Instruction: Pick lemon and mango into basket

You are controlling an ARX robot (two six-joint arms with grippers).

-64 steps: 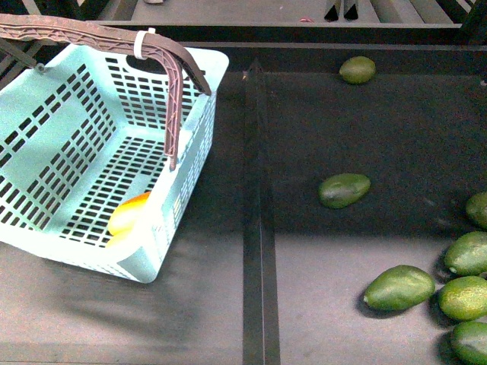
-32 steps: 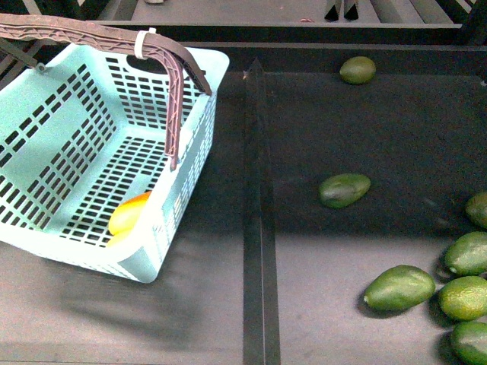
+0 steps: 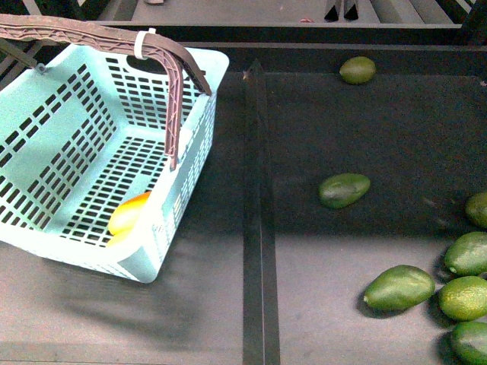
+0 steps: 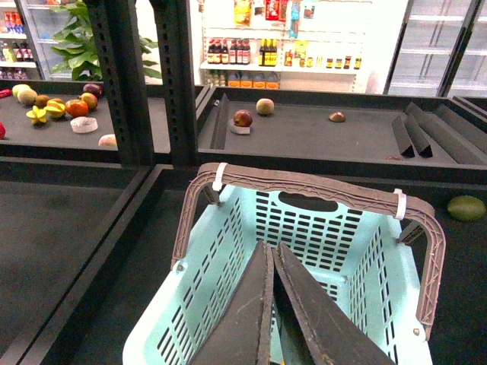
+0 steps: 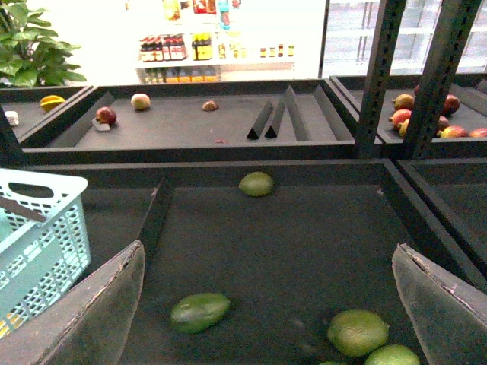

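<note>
On the left of the dark desk (image 3: 228, 304) sits the light blue basket (image 3: 46, 152), tipped a little, with its brown handle (image 3: 91, 34) swung up and a white zip tie (image 3: 141, 43) on it. Down in its near corner lies a yellow-orange fruit (image 3: 128, 213) — partly hidden by the wall, so I cannot tell if it is the lemon or the mango, or both. Above the basket hangs the left pincer (image 4: 272, 304), its two dark fingers pressed together with nothing between them. A raised black strip (image 3: 259, 228) runs down the middle of the desk. To the right of it lie green avocados — one far back (image 3: 358, 70), one in the middle (image 3: 344, 190), and a bunch at the right edge (image 3: 464, 296). The right pincer (image 5: 270, 304) hangs over that side, spread wide and holding nothing.
</note>
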